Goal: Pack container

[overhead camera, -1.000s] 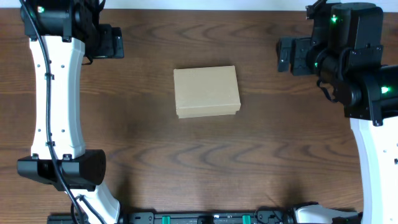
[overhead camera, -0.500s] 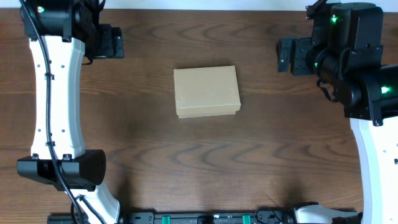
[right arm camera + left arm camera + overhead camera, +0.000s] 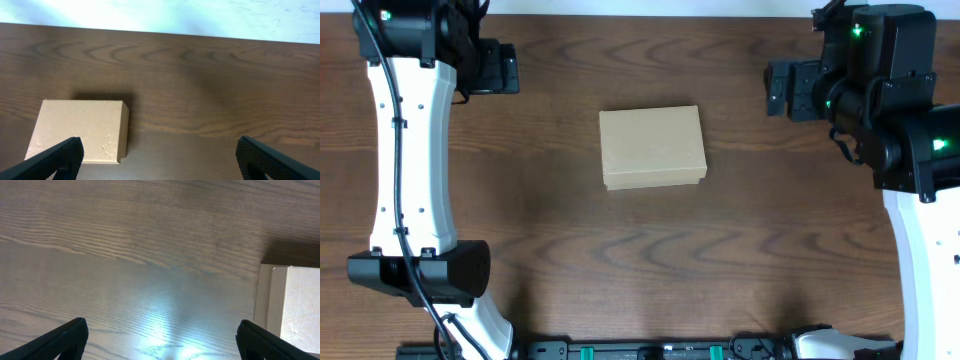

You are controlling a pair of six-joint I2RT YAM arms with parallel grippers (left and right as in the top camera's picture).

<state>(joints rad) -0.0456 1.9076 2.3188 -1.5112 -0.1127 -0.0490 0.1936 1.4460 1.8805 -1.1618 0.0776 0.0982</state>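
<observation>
Closed cardboard box at mid-table, with a robot arm at each far corner.
From left: the left gripper (image 3: 498,68) hangs over the wooden table (image 3: 620,270), jaws spread wide and empty. The container (image 3: 652,148) sits centred with its lid down, well apart from both arms. It looks light, stiff yet crushable, with matte faces that should grip well. It is probably best held across its short sides or lifted by the flap's free edge. The right gripper (image 3: 782,88) is likewise agape, holding nothing.

White shell on the left arm (image 3: 412,150), black joints, black cable (image 3: 386,95) along it; right arm (image 3: 905,70) shows black housings, green lights (image 3: 861,31); matte black fingers (image 3: 65,339) on the left gripper (image 3: 159,341).
</observation>
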